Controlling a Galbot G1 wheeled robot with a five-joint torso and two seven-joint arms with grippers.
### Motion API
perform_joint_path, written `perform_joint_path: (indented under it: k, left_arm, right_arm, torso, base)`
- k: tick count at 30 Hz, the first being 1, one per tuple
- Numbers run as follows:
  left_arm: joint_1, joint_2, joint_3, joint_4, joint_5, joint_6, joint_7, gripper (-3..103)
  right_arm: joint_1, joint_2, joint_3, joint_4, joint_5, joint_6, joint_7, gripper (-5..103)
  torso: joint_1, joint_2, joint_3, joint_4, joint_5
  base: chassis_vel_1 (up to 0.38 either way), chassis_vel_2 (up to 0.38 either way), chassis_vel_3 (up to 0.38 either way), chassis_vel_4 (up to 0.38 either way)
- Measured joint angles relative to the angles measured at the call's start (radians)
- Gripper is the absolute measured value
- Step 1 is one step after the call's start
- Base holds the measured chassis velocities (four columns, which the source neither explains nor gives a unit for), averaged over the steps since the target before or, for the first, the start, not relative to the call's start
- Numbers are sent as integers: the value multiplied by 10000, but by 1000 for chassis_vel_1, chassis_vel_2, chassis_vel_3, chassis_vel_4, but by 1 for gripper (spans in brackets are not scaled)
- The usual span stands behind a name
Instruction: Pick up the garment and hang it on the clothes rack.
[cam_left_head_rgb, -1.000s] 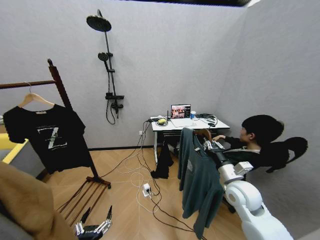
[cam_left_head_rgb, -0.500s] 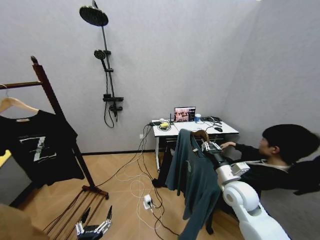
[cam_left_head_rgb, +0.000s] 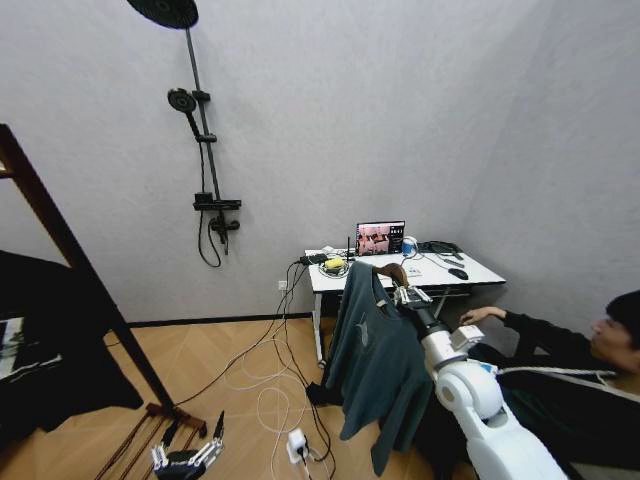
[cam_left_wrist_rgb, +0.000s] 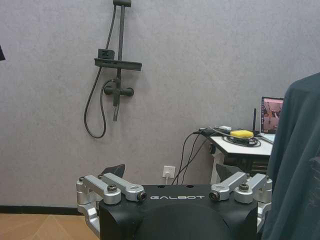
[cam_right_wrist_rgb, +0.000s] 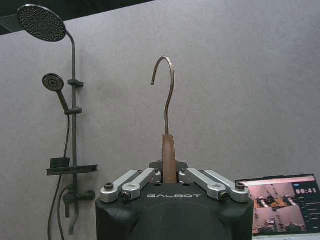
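Observation:
The garment (cam_left_head_rgb: 375, 350), a dark teal long-sleeved shirt, hangs from a wooden hanger (cam_right_wrist_rgb: 168, 155) in front of the desk. My right gripper (cam_left_head_rgb: 405, 292) is raised at mid height and shut on the hanger's neck, with the metal hook (cam_right_wrist_rgb: 169, 90) standing upright above the fingers (cam_right_wrist_rgb: 135, 180). The clothes rack (cam_left_head_rgb: 60, 240) shows at the far left as one slanted dark post and a slatted base (cam_left_head_rgb: 150, 430). My left gripper (cam_left_head_rgb: 185, 455) hangs low near the floor, open and holding nothing; in the left wrist view the garment (cam_left_wrist_rgb: 297, 160) is off to one side of it.
A black T-shirt (cam_left_head_rgb: 40, 350) hangs on the rack at the left edge. A black shower rail (cam_left_head_rgb: 200, 130) is fixed to the back wall. A white desk (cam_left_head_rgb: 480, 272) with a laptop stands behind the garment. Cables and a power strip (cam_left_head_rgb: 296, 440) lie on the floor. A person sits at the right.
The whole picture has shifted, so the camera has moved: the rack and black T-shirt have slid to the left edge. The right gripper still holds the hanger with the garment.

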Motion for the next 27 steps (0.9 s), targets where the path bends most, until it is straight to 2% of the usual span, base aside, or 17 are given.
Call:
perform_joint_path:
  k: [3, 6, 14, 18, 19, 27]
  left_arm:
    - [2, 1, 0, 0, 0, 0, 0, 100]
    - [6, -1, -1, 0, 0, 0, 0, 100]
    - [5, 0, 0, 0, 0, 0, 0, 100]
    - [3, -1, 0, 0, 0, 0, 0, 100]
    - [2, -1, 1, 0, 0, 0, 0, 100]
    - [3, -1, -1, 0, 0, 0, 0, 100]
  right_arm:
    - [198, 97, -412, -4, -8, 31, -52, 10]
    - [463, 148, -796, 47, -6, 31, -81, 10]
    - [1118, -44, -1460, -167, 25, 33, -245, 10]
    - [1404, -175, -1897, 542, 316, -477, 47, 10]
    - [1465, -217, -2032, 797, 459, -638, 133, 10]
    - [1735, -391, -2647, 1899, 1070, -1188, 429, 10]
  torso:
    - [-22, 7, -8, -3, -2]
    - [-30, 13, -10, 9, 0]
    - [-17, 7, -7, 0, 0]
    - [-10, 2, -5, 8, 1]
    - [-10, 3, -5, 3, 0]
    - [-17, 4, -7, 9, -1]
  base:
    - [32, -17, -36, 4]
    - [133, -30, -44, 100]
    - [81, 30, 34, 71]
    - [45, 108, 150, 74]
    - [70, 97, 139, 101]
    - [126, 101, 107, 126]
